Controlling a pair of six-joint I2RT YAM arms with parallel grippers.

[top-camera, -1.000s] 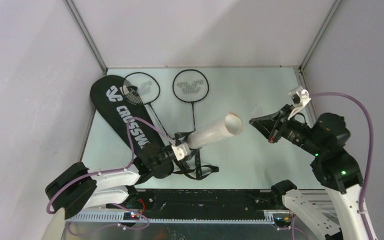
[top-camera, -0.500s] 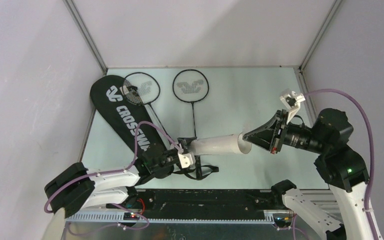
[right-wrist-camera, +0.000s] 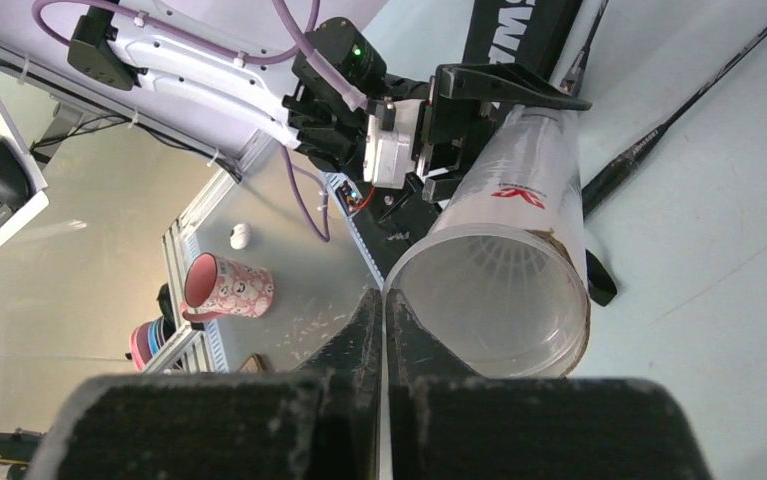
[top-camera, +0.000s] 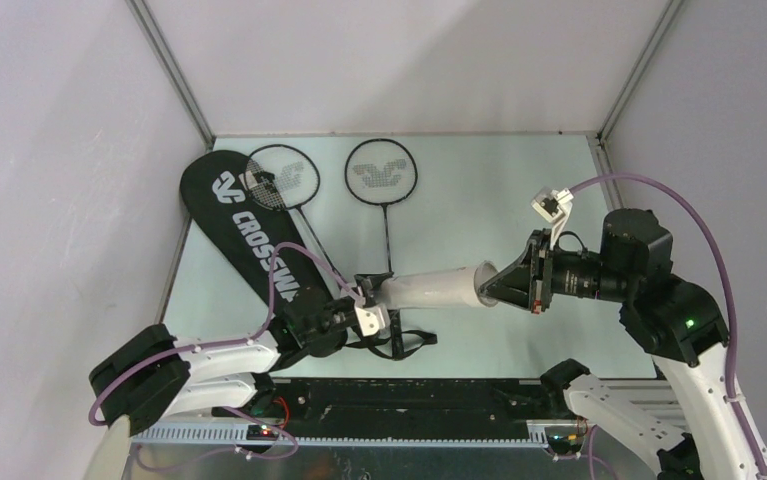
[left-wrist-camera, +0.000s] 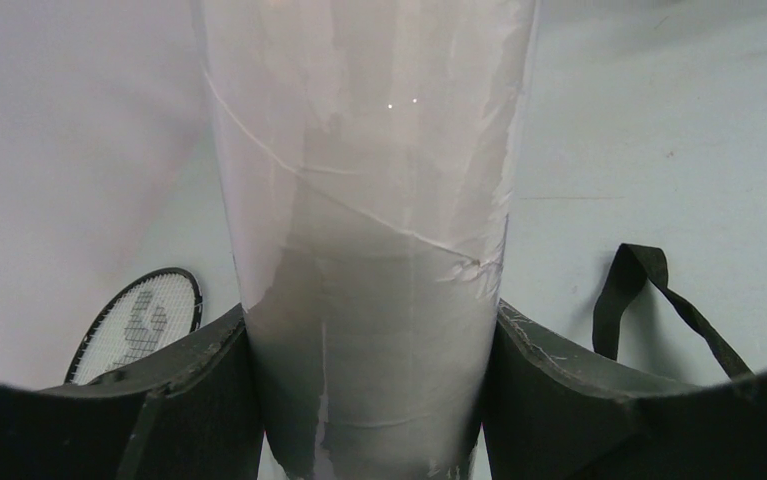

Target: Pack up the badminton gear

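My left gripper [top-camera: 374, 303] [left-wrist-camera: 369, 400] is around the closed end of the long white tube [top-camera: 429, 290] [left-wrist-camera: 369, 200], holding it nearly level above the table with its mouth to the right. My right gripper [top-camera: 485, 289] [right-wrist-camera: 385, 295] is shut, its tips at the rim of the tube's mouth [right-wrist-camera: 499, 300]. The ribs of a white shuttlecock [right-wrist-camera: 494, 262] show deep inside the tube. Two black rackets [top-camera: 282, 178] [top-camera: 382, 172] lie at the back. The left one rests partly on the black CROSSWAY bag [top-camera: 244, 225].
The bag's black straps [top-camera: 404, 342] [left-wrist-camera: 649, 290] lie under the tube near my left gripper. A racket shaft [right-wrist-camera: 679, 130] runs across the table. Off the table's near edge stand a pink mug [right-wrist-camera: 227, 285] and cables. Grey walls close the back and sides.
The left arm lowered the tube from a tilt to nearly level. The right gripper swung left and down until its shut tips reached the tube's mouth.
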